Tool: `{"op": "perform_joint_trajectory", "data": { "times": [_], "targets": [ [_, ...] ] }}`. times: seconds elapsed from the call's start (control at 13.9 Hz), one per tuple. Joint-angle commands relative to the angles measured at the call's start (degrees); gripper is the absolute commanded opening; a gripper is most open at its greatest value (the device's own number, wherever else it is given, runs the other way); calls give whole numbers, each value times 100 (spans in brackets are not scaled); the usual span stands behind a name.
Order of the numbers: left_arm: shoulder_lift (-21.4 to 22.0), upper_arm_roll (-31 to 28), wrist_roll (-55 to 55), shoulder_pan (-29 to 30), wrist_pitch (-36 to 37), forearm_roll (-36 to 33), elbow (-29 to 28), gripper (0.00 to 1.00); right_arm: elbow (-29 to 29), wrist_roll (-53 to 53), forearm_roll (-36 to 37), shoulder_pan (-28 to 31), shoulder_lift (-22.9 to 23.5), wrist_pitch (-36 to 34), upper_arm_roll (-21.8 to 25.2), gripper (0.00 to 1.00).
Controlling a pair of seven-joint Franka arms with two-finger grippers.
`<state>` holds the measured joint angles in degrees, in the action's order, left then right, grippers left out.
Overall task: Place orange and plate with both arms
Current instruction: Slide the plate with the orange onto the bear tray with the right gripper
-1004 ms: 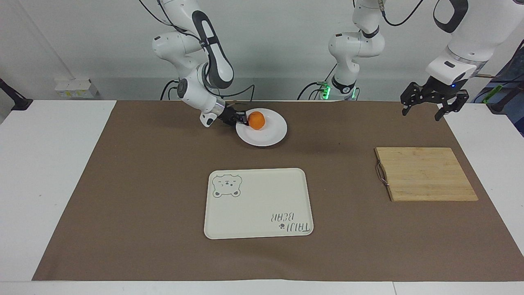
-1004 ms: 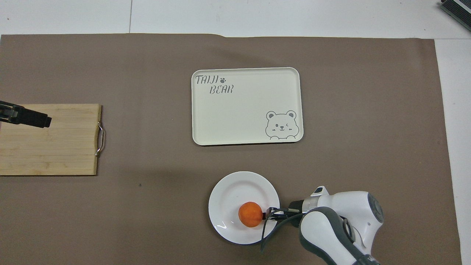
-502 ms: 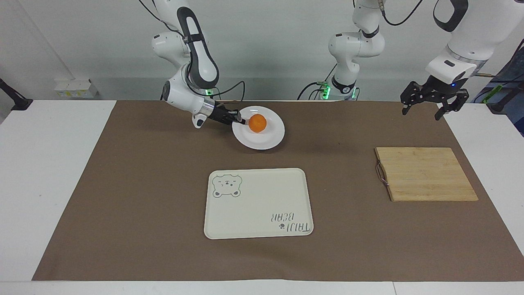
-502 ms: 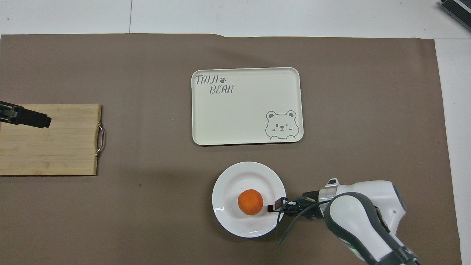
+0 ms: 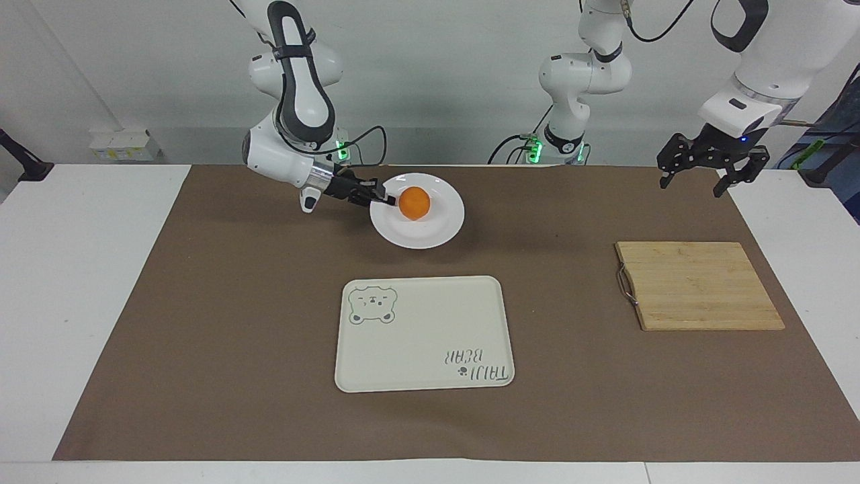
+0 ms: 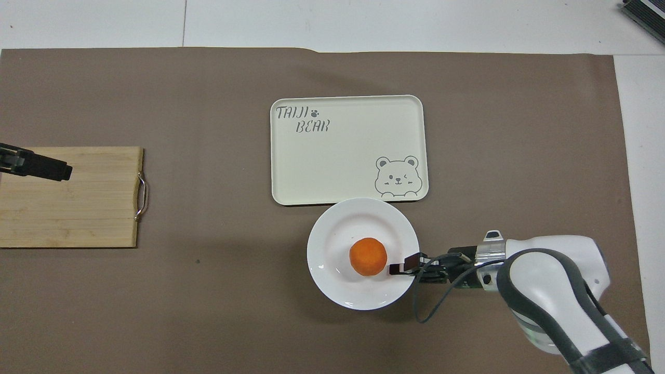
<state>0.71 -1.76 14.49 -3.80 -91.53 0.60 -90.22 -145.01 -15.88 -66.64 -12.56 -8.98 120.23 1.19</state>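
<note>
The white plate (image 5: 430,227) (image 6: 343,228) hangs a little above the brown mat with its shadow beneath it. The orange (image 5: 414,202) (image 6: 368,256) rests near the plate's middle. My right gripper (image 5: 384,197) (image 6: 397,268) is shut on the plate's rim at the side toward the right arm's end, its fingertips close beside the orange. In the overhead view the plate's edge just overlaps the cream tray's near edge. My left gripper (image 5: 702,169) (image 6: 36,165) waits open in the air over the cutting board, holding nothing.
A cream tray (image 5: 423,333) (image 6: 348,150) with a bear drawing lies mid-table, farther from the robots than the plate. A wooden cutting board (image 5: 699,286) (image 6: 78,208) with a metal handle lies toward the left arm's end. A brown mat covers the table.
My right gripper has lifted the plate with the orange off the mat and carried it toward the tray. The orange stayed on the plate. The left arm has not moved.
</note>
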Motion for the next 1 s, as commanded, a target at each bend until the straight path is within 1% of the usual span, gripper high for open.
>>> {"op": "perform_joint_trajectory", "data": {
  "times": [0.0,0.22,0.5,0.79,0.93],
  "targets": [
    [52,53,62,55,109,-95,39,100,656,49,-235,184,430,-141,-31,0],
    [52,62,62,55,117,-95,39,100,1596,312,-235,403,1054,-211,-31,0],
    [52,62,62,46,118,-95,39,100,2940,507,-244,465,2170,-308,-39,0],
    [52,62,62,46,117,-95,39,100,3821,507,-235,545,2997,-220,-31,0],
    [52,62,62,46,117,-95,30,100,4146,507,-235,545,3305,-202,-31,0]
  ]
}}
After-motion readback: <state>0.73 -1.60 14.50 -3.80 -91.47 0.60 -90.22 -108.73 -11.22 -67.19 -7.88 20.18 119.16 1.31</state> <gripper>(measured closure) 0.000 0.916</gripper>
